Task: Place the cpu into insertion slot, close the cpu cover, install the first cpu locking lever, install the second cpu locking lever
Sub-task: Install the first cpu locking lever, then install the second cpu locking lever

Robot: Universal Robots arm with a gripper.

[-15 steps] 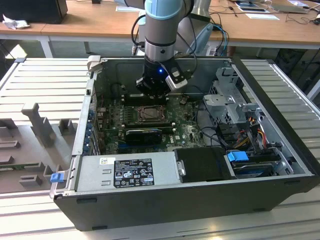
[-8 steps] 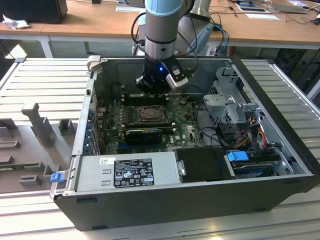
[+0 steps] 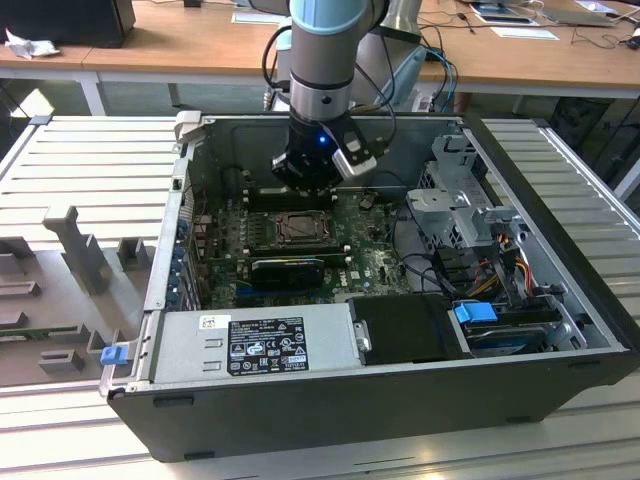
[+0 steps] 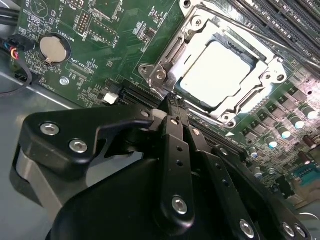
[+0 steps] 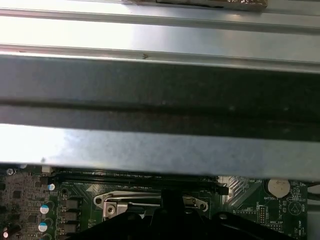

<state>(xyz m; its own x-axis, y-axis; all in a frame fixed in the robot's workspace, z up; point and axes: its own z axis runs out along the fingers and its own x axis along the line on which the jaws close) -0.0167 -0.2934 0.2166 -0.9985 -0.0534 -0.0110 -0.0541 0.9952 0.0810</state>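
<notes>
Silvery cpu cover (image 4: 218, 75) — shut over cpu (image 4: 216, 72)

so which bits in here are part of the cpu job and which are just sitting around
Job:
- cpu, seated in the insertion slot
- cpu cover, down over it
- gripper, fingers together at the socket edge

Just there:
- coin battery
- power supply
- drive cage

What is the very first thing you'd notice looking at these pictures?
Probably the robot arm reaching down into the open computer case, its gripper hanging just above the green board. In the second wrist view, the shiny cpu lies in the insertion slot with the cpu cover down around it.
</notes>
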